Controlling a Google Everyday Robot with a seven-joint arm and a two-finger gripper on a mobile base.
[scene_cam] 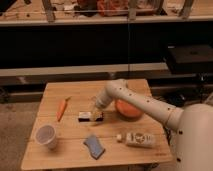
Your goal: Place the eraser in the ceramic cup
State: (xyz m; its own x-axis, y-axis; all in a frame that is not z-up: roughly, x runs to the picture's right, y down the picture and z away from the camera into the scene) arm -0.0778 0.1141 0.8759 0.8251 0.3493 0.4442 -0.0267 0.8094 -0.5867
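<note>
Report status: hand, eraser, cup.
Hand just over the eraser on the table, mid-board. Ceramic cup upright at front left corner, nothing in it visible. Carrot lies between eraser and cup.

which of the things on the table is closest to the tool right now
The eraser: the tool is right over it, while the carrot, ceramic cup and blue sponge lie farther off.
</note>
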